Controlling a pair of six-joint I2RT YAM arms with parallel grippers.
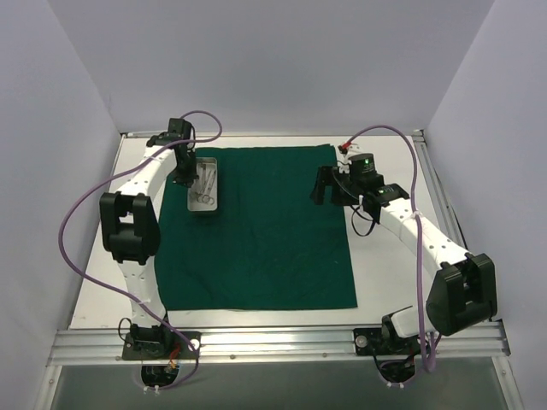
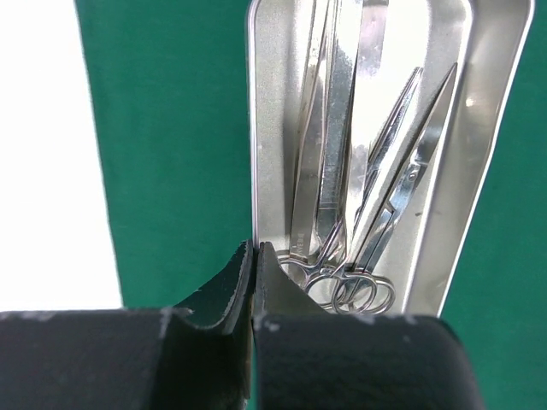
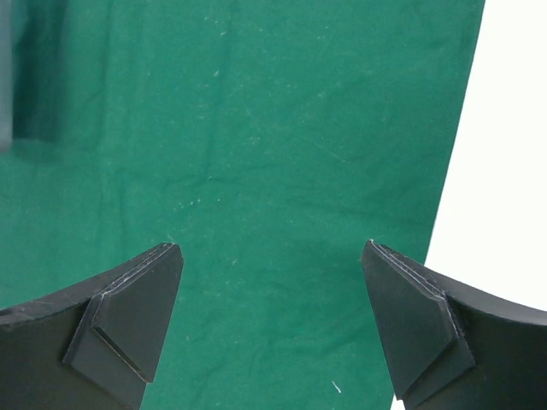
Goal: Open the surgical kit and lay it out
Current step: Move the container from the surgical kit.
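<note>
The dark green cloth (image 1: 256, 248) lies spread flat as a large square on the white table. The small steel tray (image 1: 205, 210) is held in the air over its far left corner, with several ring-handled steel instruments (image 1: 207, 182) lying in it. My left gripper (image 1: 183, 175) is at the tray's left side. In the left wrist view the left gripper (image 2: 254, 252) is shut on the left wall of the tray (image 2: 487, 128), with the instruments (image 2: 342, 171) right beside it. My right gripper (image 1: 323, 186) hovers open and empty over the cloth's far right part; it also shows in the right wrist view (image 3: 272, 256) above the cloth (image 3: 256, 128).
Bare white table (image 1: 385, 273) runs along the cloth's right side and a narrower strip (image 1: 128, 282) along its left. A metal rail (image 1: 273, 342) runs across the near edge. Pale walls close in the left, right and back.
</note>
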